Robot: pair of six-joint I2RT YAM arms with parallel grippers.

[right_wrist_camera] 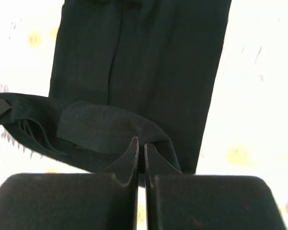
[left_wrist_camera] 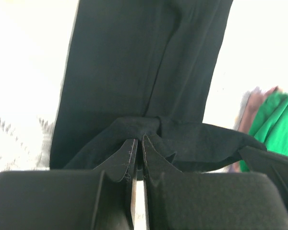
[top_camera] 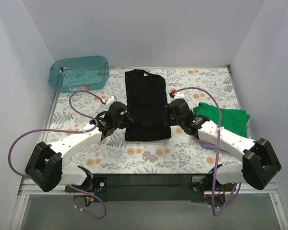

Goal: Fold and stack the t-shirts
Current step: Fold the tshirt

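Right of the teal plastic tub [top_camera: 57, 79] and nearer the arms, the plain black cloth t-shirt [top_camera: 145, 103] lies on the flower-patterned desk [top_camera: 149, 153] as a long narrow strip, its sides already turned in, collar at the far end. At the strip's near end, on the side facing the tub, the left hand [left_wrist_camera: 138, 143] has its two fingers drawn almost together, with only a thin slit between them, and seems to pinch a bunched fold of the black hem. At the side away from the tub, the right hand [right_wrist_camera: 140, 146] is closed just as tightly on the other hem corner, which is raised and curled over. I judge the step in hand to be carrying this hem toward the collar. The grip is thin, so a corner could slip out mid-carry. If one hand travels faster than the other, the fold would land skewed, and the turned-in sides could spill open. The right arm also lies across the bright green cloth t-shirt [top_camera: 228, 119], which sits well beyond the black one from the tub, so a sweep of that arm might drag it. By count: one black shirt, one green shirt, a tan-pink cloth [left_wrist_camera: 253, 103] peeking beside the green that may hide more, one tub, two arms and two hands.
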